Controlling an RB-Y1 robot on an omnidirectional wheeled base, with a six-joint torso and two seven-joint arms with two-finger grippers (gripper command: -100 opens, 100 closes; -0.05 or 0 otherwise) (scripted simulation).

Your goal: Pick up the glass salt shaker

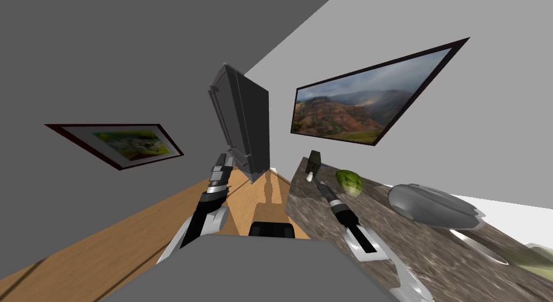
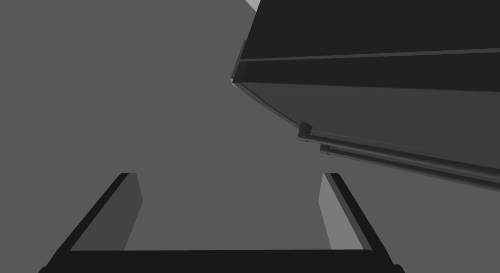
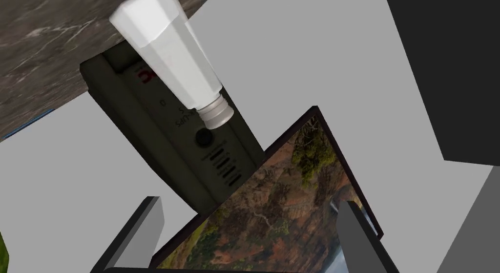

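Head view, left to right.

Small framed picture on the grey wall at 9 o'clock.

Left hand: idle, held over the wood floor beside a tall dark grey cabinet with bar handles. Fingers spread, nothing between them.

Task item: white faceted salt shaker with a silver screw cap. It stands at the far corner of the mottled brown-grey stone surface, right in front of a dark green slotted box. Whether the two touch, I cannot tell.

Right hand: reaching out low over the surface, fingers released and wide, empty. It is plainly the nearer hand. The left hand is well apart and off the surface.

Key relation: with 12 o'clock as the line the right fingers point along, the shaker sits at about 11 o'clock, ahead of the fingertips and not yet between them. Its long axis is upright on the surface, but in the right wrist view it runs oblique to the fingers' closing line.

Judgement: advance, shift toward 11 o'clock and roll the wrist somewhat before closing.

Further right, well apart from the shaker: a round green melon, then a grey domed dish. A large landscape painting hangs on the wall behind.
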